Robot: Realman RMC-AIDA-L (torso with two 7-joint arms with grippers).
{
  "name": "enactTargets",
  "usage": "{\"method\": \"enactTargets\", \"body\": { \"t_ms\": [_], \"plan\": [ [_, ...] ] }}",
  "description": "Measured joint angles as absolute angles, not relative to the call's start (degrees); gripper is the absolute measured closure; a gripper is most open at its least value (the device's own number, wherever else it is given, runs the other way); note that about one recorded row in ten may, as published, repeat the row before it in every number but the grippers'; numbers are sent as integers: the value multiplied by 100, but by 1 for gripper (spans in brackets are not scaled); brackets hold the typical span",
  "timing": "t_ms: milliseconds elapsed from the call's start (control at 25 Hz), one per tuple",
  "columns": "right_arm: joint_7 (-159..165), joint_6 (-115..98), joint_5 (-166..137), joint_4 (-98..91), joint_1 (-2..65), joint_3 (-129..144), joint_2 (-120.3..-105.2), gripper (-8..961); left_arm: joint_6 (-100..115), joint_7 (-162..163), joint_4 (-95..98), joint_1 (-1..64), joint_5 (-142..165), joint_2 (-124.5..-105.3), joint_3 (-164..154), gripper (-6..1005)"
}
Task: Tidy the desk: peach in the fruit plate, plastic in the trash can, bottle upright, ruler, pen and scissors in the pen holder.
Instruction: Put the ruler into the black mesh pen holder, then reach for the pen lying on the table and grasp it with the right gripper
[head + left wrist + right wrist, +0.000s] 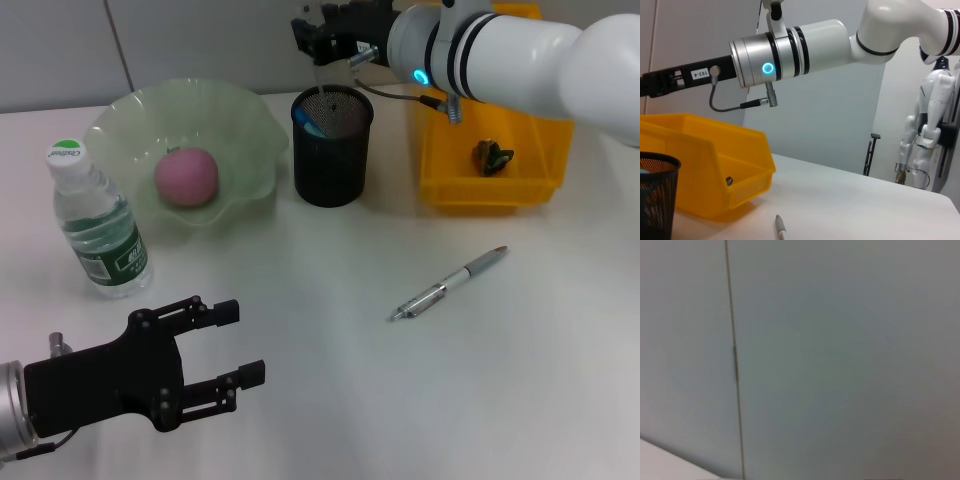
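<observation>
Right gripper (322, 42) hovers above pen holder (332, 146) (pen (449, 283) on desk)

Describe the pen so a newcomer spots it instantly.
Start at the yellow bin on the robot's right. In front of it, alone on the bare white table, lies the pen: slim, silver, flat and angled, the only loose item on that side outside any container.

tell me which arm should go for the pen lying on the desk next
Probably the right. The pen lies on the robot's right side of the table, and the right gripper is above the pen holder, where the pen must go. The left gripper is open but sits near the front left, across from the pen.
</observation>
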State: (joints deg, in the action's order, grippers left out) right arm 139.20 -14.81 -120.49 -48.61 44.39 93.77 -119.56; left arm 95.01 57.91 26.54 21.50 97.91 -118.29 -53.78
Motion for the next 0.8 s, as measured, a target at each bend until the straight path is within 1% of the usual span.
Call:
{"method": "enactTargets", "body": {
  "t_ms": [480, 680, 800],
  "plan": [
    [13889, -1944, -12097, -5048, 4399, 9377, -11931, 577, 9501, 5791, 2669, 2130, 9767, -11830, -5378, 254],
    [13885, -2036, -12101, -5200, 4290, 9360, -11926, 360, 9501, 5791, 2677, 2127, 9764, -11830, -5378, 253],
    [13885, -2079, -12097, -5488, 4100, 9314, -11925, 302, 9501, 5791, 2668, 2126, 9763, -11830, -5378, 253]
  ]
}}
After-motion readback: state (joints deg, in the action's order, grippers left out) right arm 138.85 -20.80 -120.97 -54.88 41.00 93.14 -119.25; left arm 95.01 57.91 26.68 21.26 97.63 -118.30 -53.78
